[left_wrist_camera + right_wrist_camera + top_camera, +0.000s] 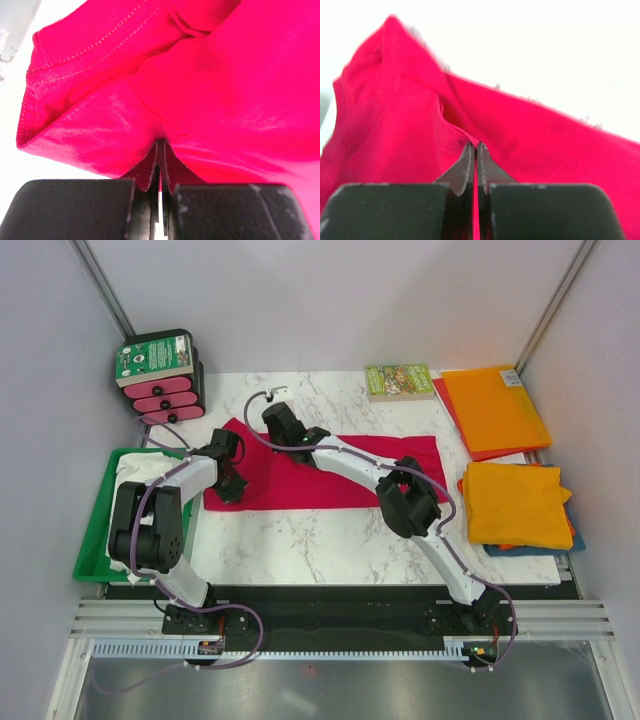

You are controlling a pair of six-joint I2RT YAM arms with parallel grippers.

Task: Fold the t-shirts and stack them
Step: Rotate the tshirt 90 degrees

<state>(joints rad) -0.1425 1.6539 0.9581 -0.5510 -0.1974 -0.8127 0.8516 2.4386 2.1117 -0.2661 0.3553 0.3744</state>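
Left of the crimson t-shirt (pixel 340 480), spread on the counter (pixel 300 540), a white t-shirt (pixel 140 472) lay in the green tray (pixel 95 540). My left hand (pixel 159 150) clenched the crimson t-shirt's left edge; my right hand (pixel 474 150) pinched its far edge. To its right lay orange t-shirts (pixel 515 502).

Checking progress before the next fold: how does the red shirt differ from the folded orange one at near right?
The red t-shirt lies in a long strip; the orange t-shirt is a compact folded square. The left gripper and right gripper pinch the red; the orange is untouched. Red rests on the table; orange tops a pile. Both are plain cloth.
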